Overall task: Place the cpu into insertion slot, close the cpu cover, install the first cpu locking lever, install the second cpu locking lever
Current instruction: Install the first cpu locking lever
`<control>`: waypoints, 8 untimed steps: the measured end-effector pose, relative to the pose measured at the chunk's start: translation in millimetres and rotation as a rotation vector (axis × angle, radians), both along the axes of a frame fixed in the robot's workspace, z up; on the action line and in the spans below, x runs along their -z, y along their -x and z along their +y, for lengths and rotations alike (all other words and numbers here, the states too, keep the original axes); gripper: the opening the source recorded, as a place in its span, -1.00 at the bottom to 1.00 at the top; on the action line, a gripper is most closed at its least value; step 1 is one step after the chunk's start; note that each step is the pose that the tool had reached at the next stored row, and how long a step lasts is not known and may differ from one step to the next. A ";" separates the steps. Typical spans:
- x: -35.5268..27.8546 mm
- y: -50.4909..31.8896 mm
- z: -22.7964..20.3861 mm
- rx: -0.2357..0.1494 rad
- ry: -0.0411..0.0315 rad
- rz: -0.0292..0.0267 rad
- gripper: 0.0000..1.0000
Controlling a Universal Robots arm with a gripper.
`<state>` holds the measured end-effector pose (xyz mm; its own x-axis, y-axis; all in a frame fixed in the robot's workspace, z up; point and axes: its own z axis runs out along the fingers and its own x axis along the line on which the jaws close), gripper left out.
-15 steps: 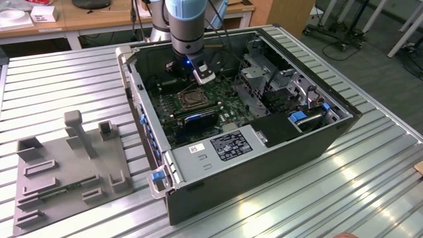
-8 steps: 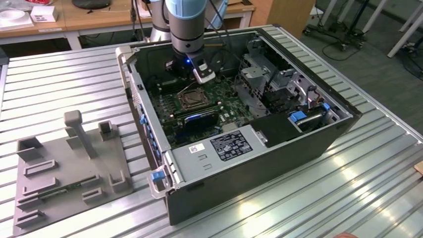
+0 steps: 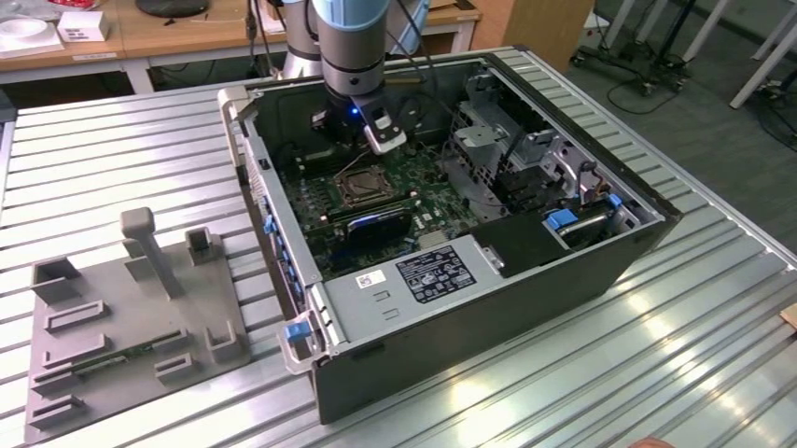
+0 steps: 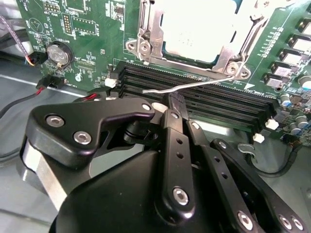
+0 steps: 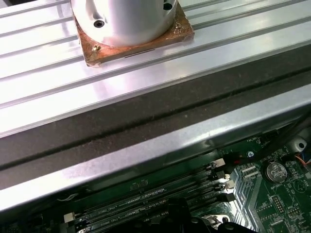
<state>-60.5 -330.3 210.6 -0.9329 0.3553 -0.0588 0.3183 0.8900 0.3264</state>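
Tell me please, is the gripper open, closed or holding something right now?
Gripper: shut, with nothing seen held; in the second wrist view its tip sits right by the thin locking lever.

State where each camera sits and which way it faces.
Exterior view: high above, looking down into the open computer case; the arm reaches in.
Second wrist view: on the wrist, facing the cpu past the gripper.
First wrist view: on the wrist, facing the arm's base across the case wall.
Both wrist views share the coin battery.
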 end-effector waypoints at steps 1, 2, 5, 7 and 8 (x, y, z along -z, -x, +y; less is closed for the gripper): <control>0.0 0.3 0.0 0.000 -0.0002 -0.0004 -0.79; 0.2 1.3 0.0 0.000 -0.0004 -0.0010 -0.79; 1.2 6.7 0.2 0.000 -0.0002 -0.0025 -0.79; 1.8 9.8 0.3 0.000 -0.0002 -0.0030 -0.79; 1.9 10.9 0.4 0.000 -0.0003 -0.0032 -0.79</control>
